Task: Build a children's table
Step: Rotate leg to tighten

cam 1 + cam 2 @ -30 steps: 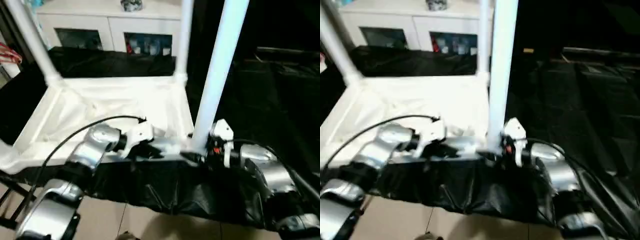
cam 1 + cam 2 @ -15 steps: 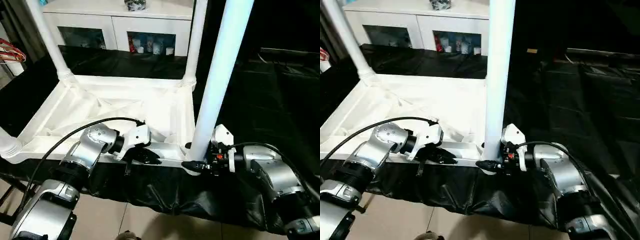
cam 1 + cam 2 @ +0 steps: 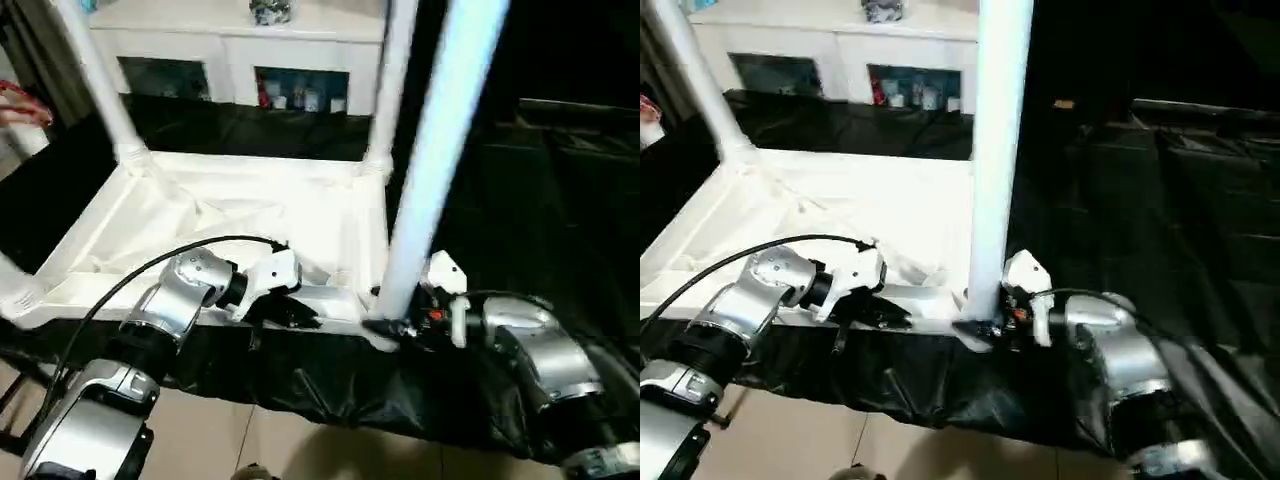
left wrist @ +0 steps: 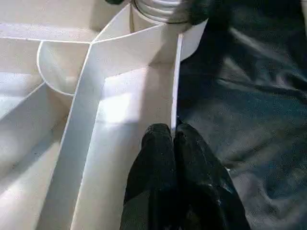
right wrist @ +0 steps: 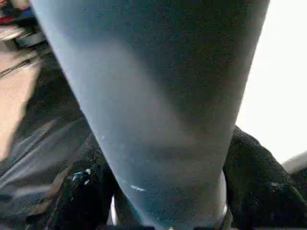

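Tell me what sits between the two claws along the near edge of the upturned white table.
Only the white plastic tabletop's near rim runs from left claw to right claw, seen in the left eye view.

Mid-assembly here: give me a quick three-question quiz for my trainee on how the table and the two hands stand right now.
1. True or false: the table top lies with its ribbed underside facing up.
2. The left hand is pinched shut on: A) a leg, B) the near rim of the table top, C) the black cloth.
3. Which hand is at the base of the near right leg?

Key: 1 true. 2 B. 3 the right hand, one finger on each side of the leg.
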You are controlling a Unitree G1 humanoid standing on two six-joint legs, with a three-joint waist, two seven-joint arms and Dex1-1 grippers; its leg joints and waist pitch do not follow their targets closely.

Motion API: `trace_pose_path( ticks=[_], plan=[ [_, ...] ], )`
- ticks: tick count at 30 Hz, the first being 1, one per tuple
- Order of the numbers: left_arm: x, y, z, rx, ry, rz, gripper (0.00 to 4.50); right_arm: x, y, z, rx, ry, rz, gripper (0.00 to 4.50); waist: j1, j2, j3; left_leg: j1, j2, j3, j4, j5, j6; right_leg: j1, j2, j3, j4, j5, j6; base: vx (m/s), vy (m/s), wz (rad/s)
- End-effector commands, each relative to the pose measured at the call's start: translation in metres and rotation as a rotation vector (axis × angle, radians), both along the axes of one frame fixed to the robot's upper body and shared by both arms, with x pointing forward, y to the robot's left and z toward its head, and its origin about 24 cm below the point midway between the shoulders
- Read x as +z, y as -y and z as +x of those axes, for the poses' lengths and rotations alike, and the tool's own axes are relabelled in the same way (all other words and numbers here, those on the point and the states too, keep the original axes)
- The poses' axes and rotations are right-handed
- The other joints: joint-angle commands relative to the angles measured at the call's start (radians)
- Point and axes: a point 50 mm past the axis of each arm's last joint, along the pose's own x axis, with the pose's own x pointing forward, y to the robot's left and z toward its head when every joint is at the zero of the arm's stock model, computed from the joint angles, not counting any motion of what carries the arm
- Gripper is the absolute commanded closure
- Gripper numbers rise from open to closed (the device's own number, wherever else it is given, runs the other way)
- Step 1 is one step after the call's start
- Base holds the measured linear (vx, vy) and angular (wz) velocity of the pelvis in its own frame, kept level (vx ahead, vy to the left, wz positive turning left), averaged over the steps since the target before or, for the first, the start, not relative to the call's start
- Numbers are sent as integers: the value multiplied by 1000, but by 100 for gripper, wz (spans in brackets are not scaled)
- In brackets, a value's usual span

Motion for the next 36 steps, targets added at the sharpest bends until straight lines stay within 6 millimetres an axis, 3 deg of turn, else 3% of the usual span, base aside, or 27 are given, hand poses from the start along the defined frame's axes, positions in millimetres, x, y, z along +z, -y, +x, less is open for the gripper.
trace_pose_path(
  ticks=[1,2,3,6,7,8,9,11,12,14,17,20,23,25,26,27,29,31,32,35,36],
  plan=[
    [8,30,11,76,78,-49,450,-12,-38,-3,36,-18,23,183,-4,-14,-52,6,31,-8,-72,-272,17,46,-68,50,-82,-356,-160,0,0,0],
    [8,36,14,105,86,-53,450,-15,-41,1,-33,-22,13,183,-7,-11,-50,8,29,-9,-73,-286,14,43,-68,49,-86,-373,-158,0,0,0],
    [8,40,15,127,92,-58,450,-19,-43,4,-89,-30,4,183,-16,-12,-42,17,25,-12,-77,-348,-4,40,-68,45,-98,-476,-136,0,0,0],
    [7,56,19,189,104,-67,450,-26,-50,14,-258,-34,-17,185,-20,-16,-44,21,24,-15,-76,-354,-4,39,-73,45,-107,-534,-109,0,0,0],
    [6,61,20,214,115,-61,450,-28,-53,17,-320,-42,-17,186,-22,-22,-45,20,24,-14,-77,-341,-4,37,-73,45,-106,-527,-109,0,0,0],
    [6,65,21,229,122,-59,450,-30,-55,20,-369,-48,-19,186,-23,-19,-45,21,24,-16,-77,-343,-7,36,-73,45,-106,-528,-109,0,0,0],
    [6,75,22,276,135,-68,450,-33,-60,27,-497,-67,-31,186,-28,-23,-45,18,25,-16,-79,-342,-7,36,-73,45,-105,-523,-108,0,0,0],
    [6,78,23,295,138,-76,450,-34,-62,29,-540,-77,-38,186,-34,-25,-46,22,22,-15,-78,-352,-6,35,-72,44,-110,-524,-105,0,0,0],
    [7,89,22,316,143,-93,450,-35,-67,35,-650,-97,-30,186,-33,-27,-46,23,23,-15,-78,-347,-3,34,-73,46,-110,-511,-107,0,0,0],
    [9,95,20,314,147,-108,450,-32,-73,40,-700,-109,3,186,-42,-23,-46,19,22,-16,-80,-359,-4,35,-72,45,-108,-505,-110,0,0,0],
    [9,97,19,304,156,-113,450,-28,-77,43,-707,-90,21,186,-41,-21,-49,17,22,-14,-80,-343,5,37,-69,48,-105,-449,-116,0,0,0],
    [9,94,19,289,170,-107,450,-22,-79,46,-702,-82,80,116,-40,-17,-52,11,24,-13,-81,-317,11,43,-67,50,-95,-372,-138,0,0,0],
    [9,87,20,271,183,-104,450,-21,-76,46,-681,-68,94,94,-39,-9,-54,7,25,-12,-80,-288,16,47,-66,51,-85,-293,-162,0,0,0],
    [10,83,19,250,184,-108,450,-19,-71,47,-653,-34,82,81,-39,-13,-56,7,25,-10,-78,-277,17,50,-66,51,-82,-261,-174,0,0,0],
    [10,80,18,233,182,-112,450,-18,-68,47,-628,-17,77,81,-40,-9,-57,5,25,-10,-77,-271,19,52,-65,52,-80,-234,-182,0,0,0],
    [10,77,18,219,181,-111,450,-17,-65,46,-602,-5,78,81,-39,-1,-58,5,24,-11,-76,-268,21,52,-65,51,-78,-221,-187,0,0,0],
    [10,73,16,192,177,-110,450,-14,-61,43,-534,16,85,81,-40,-7,-61,0,24,-9,-71,-236,37,59,-61,50,-69,-144,-204,0,0,0],
    [9,68,14,151,168,-108,450,-11,-57,38,-421,40,89,81,-40,1,-63,-2,22,-9,-67,-212,49,61,-61,49,-64,-109,-216,0,0,0],
    [9,65,12,122,158,-108,450,-8,-53,32,-327,54,84,81,-36,0,-63,-4,23,-7,-63,-193,65,61,-59,49,-61,-70,-225,0,0,0],
    [9,61,10,88,139,-113,450,-6,-47,23,-200,68,66,81,-34,0,-61,-5,27,-5,-63,-200,80,61,-57,47,-60,-65,-236,0,0,0],
    [8,58,8,75,127,-115,450,-5,-43,20,-154,68,62,81,-34,1,-59,-3,27,-3,-63,-218,75,58,-59,47,-65,-107,-235,0,0,0]
  ],
)
